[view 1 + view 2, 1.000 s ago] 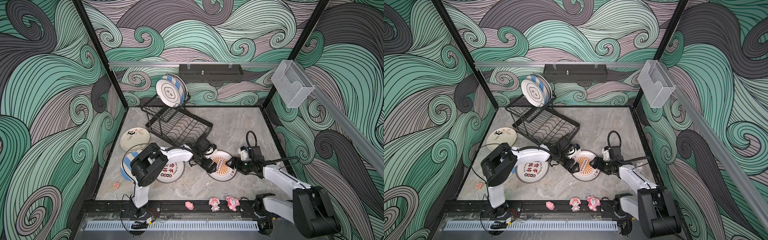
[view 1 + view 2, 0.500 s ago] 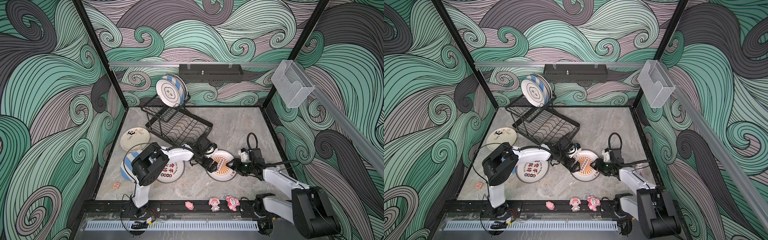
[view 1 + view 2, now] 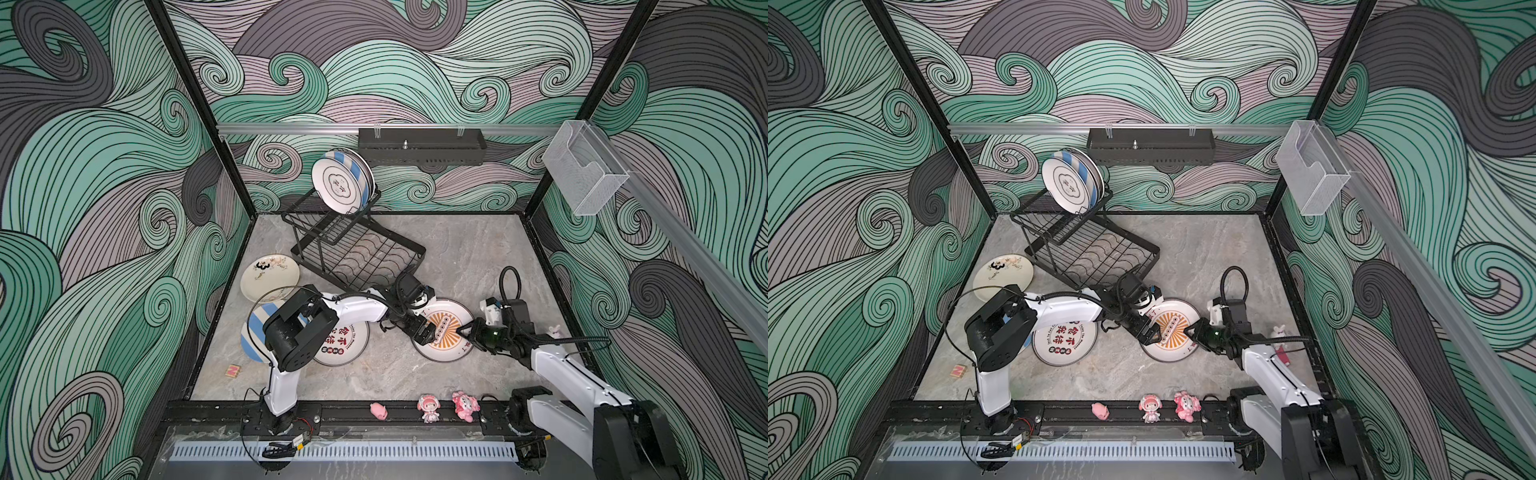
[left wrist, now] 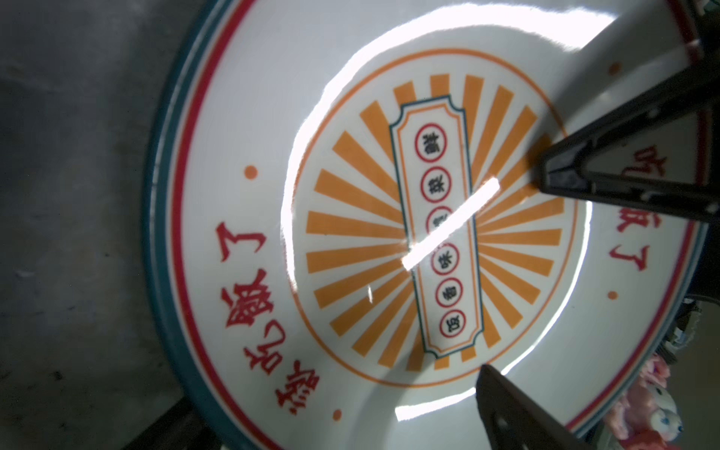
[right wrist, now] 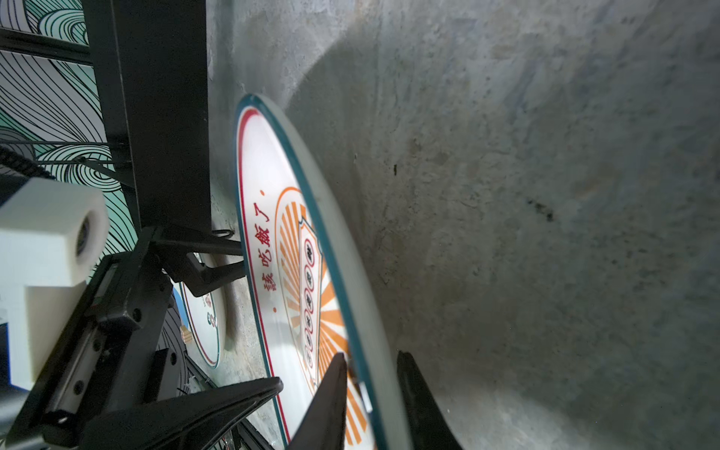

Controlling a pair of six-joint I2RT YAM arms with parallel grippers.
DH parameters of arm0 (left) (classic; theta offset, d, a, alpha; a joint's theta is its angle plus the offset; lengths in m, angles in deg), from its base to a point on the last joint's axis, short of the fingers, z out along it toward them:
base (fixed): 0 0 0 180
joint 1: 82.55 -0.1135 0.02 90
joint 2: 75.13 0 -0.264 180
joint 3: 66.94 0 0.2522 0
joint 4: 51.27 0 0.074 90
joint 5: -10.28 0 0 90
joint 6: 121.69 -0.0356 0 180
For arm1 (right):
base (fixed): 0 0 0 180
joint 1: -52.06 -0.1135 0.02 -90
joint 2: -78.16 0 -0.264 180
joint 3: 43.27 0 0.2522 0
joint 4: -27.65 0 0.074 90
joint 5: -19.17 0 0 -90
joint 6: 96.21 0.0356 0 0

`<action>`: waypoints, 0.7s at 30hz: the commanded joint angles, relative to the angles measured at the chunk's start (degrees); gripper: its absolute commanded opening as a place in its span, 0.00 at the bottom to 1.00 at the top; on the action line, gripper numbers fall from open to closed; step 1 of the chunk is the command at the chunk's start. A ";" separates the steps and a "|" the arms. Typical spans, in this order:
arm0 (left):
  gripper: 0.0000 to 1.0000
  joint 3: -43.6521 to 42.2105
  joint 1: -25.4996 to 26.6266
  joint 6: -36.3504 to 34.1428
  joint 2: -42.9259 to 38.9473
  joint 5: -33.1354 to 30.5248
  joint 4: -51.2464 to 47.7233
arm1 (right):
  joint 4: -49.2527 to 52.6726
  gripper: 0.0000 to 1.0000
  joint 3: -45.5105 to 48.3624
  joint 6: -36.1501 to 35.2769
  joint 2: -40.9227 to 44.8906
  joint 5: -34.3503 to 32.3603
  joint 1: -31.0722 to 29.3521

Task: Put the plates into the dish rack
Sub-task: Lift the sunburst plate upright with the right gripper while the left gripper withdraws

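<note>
The orange-sunburst plate (image 3: 446, 345) (image 3: 1169, 349) (image 4: 272, 156) lies on the stone floor right of centre. My right gripper (image 3: 463, 331) (image 3: 1187, 331) (image 5: 370, 354) is shut on its right rim, one finger on the face and one underneath; that edge looks slightly raised. My left gripper (image 3: 426, 334) (image 3: 1152, 334) is open at the plate's left side, one finger (image 4: 506, 409) over the face. The black dish rack (image 3: 357, 257) (image 3: 1092, 253) holds upright plates (image 3: 340, 183) (image 3: 1071, 183) on its upper tier. A cream "3" plate (image 3: 270, 276) and a red-character plate (image 3: 343, 343) lie flat on the left.
A blue-striped plate (image 3: 253, 332) lies partly under the left arm. Pink figurines (image 3: 428, 407) stand along the front rail. A small block (image 3: 232, 370) sits front left. A black shelf (image 3: 422, 145) and a clear box (image 3: 582, 174) hang on the walls.
My right gripper has closed from wide open onto the sunburst plate's right rim and edged slightly to the right. The left gripper has stayed open at the plate's left side.
</note>
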 commanded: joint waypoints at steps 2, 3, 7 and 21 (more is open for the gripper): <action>0.99 1.32 0.76 1.32 -0.96 2.31 -1.20 | 1.50 0.21 -2.68 -1.50 1.00 0.61 -0.12; 0.99 1.14 0.69 1.87 -1.24 2.01 -1.16 | 2.11 0.20 -3.11 -1.95 1.04 0.39 -0.12; 0.99 1.10 0.62 3.36 -2.51 1.74 -1.45 | 4.85 0.17 -5.66 -3.45 1.46 0.07 0.11; 0.99 1.73 -3.83 7.37 -10.84 4.54 -5.50 | 12.95 0.06 -14.26 -6.92 7.10 -0.68 1.02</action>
